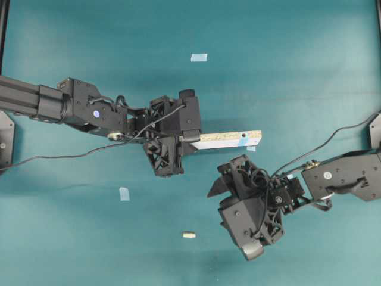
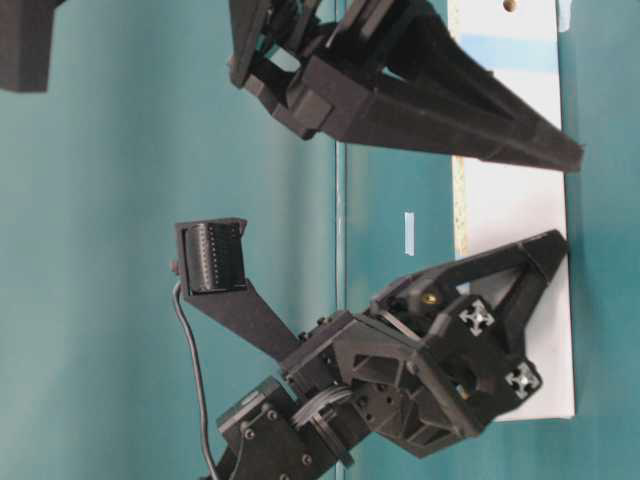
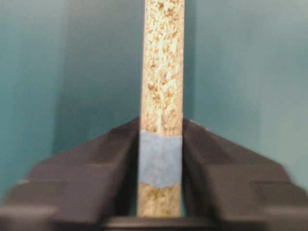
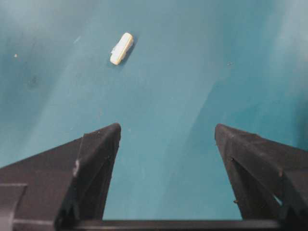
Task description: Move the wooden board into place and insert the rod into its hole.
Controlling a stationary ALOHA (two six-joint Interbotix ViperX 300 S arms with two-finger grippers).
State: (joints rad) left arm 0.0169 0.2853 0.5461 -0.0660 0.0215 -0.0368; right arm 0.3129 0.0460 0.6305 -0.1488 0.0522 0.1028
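Wooden board (image 1: 229, 140) stands on edge between the left gripper (image 3: 161, 154) fingers, which flank it; whether they grip is unclear. Rod (image 1: 189, 235) lies on the table, uninserted; right gripper (image 4: 166, 139) gapes above, empty.

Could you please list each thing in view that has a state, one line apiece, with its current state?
Board: standing on its long edge on the table, one end between the left gripper's fingers.
Rod: lying loose on the table, untouched, not in any hole.
Left gripper: fingers either side of the board; grip uncertain.
Right gripper: open, empty, short of the rod.
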